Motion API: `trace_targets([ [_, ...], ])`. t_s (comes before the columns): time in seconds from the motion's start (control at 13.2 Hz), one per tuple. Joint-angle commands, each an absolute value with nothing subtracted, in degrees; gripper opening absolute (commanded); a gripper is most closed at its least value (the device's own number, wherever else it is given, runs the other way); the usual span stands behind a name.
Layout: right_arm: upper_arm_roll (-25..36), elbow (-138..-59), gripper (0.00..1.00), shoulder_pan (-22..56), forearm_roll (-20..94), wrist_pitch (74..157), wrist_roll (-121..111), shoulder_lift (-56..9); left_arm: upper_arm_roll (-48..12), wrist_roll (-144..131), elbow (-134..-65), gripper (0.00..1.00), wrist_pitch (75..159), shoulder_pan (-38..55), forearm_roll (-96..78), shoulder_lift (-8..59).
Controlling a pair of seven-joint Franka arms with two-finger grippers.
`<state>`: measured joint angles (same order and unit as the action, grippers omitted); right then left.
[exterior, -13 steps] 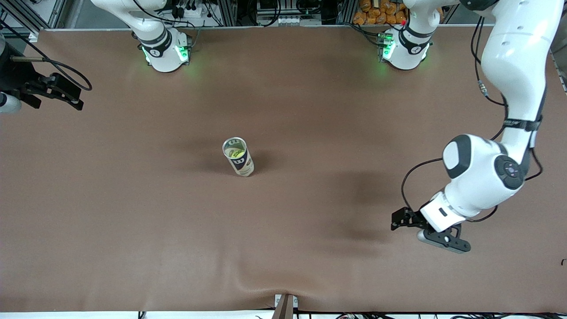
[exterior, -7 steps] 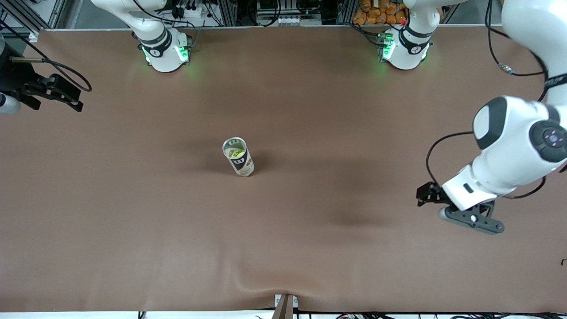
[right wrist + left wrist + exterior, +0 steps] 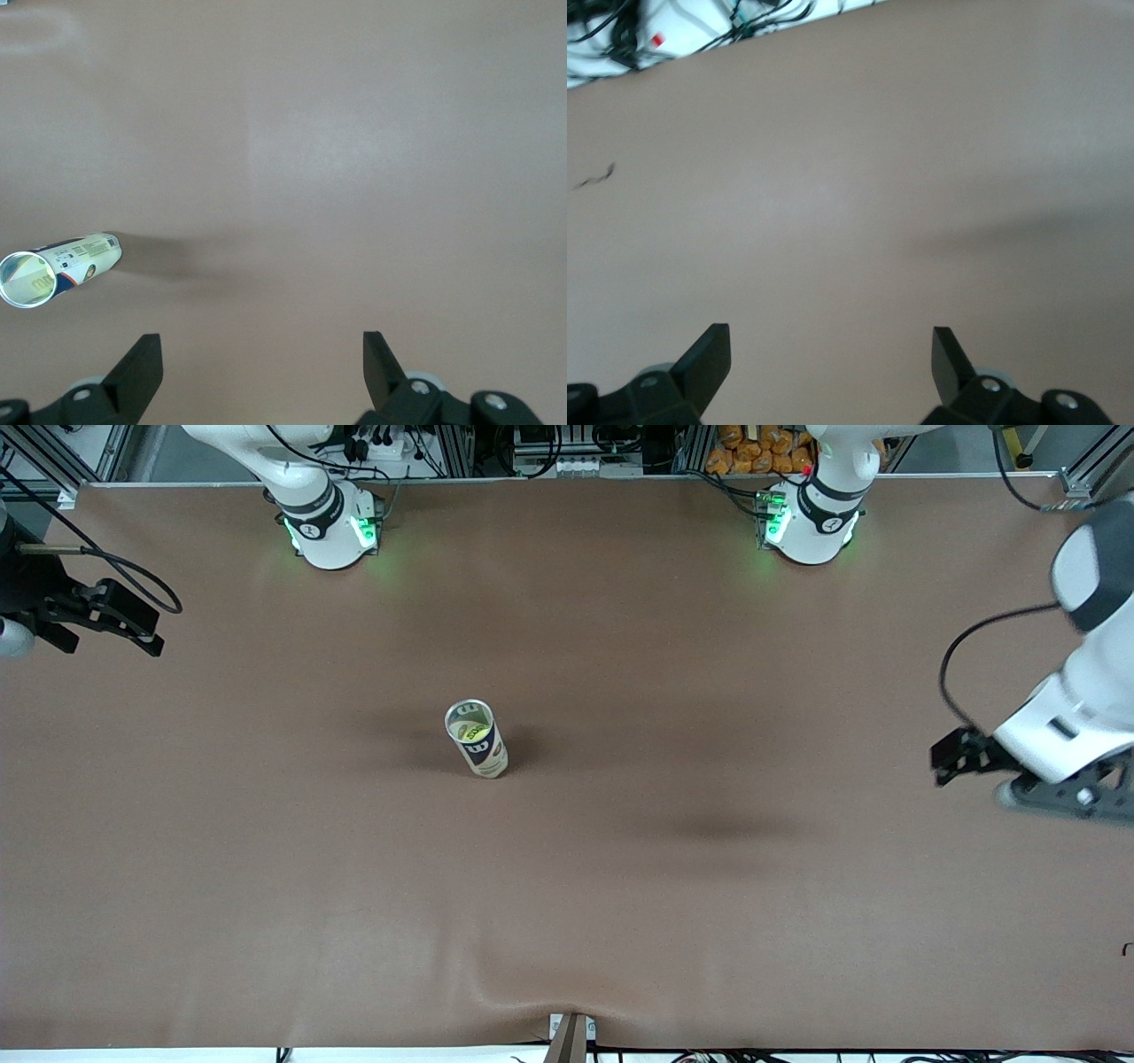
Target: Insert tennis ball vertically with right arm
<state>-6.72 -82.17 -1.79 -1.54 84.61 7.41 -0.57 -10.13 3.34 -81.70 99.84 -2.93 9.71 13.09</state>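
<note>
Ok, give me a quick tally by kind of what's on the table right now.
Ball cans: 1, the can standing upright mid-table.
Tennis balls: 1, the yellow tennis ball inside it.
Total: 2.

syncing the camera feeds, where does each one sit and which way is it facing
Front view: high across the table, facing the robots; shows both bases, the upright tennis ball can, the right claw and left claw over opposite table ends.
Left wrist view: on the left arm's wrist, looking down at bare brown table; its own open left claw shows.
Right wrist view: on the right arm's wrist, looking down at the table; its own open right claw shows.
Shared: front and right wrist views both show the can.
</note>
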Motion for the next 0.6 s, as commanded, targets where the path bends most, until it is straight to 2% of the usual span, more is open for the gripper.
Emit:
trace_targets([
  [0.0, -7.29, -81.21, 1.0, -3.69, -0.97, 84.55, 6.86, -1.23, -5.47, 2.64, -83.94, 1.0, 93.36, 1.31, 8.45, 7.75],
  [0.15, -7.29, -81.21, 1.0, -3.6, -0.79, 84.55, 6.86, -1.23, 0.76, 2.55, -83.85, 1.0, 88.7, 4.65, 3.02, 5.55],
  [0.23, -7.29, -81.3, 1.0, -3.6, -0.79, 84.64, 6.86, -1.23, 1.92, 2.2, -83.85, 1.0, 86.33, 4.57, 0.29, 4.58],
  [0.53, -7.29, -81.21, 1.0, -3.6, -0.79, 84.55, 6.86, -1.23, 2.02, 1.49, -87.35, 1.0, 83.41, 3.35, -0.35, -0.95],
])
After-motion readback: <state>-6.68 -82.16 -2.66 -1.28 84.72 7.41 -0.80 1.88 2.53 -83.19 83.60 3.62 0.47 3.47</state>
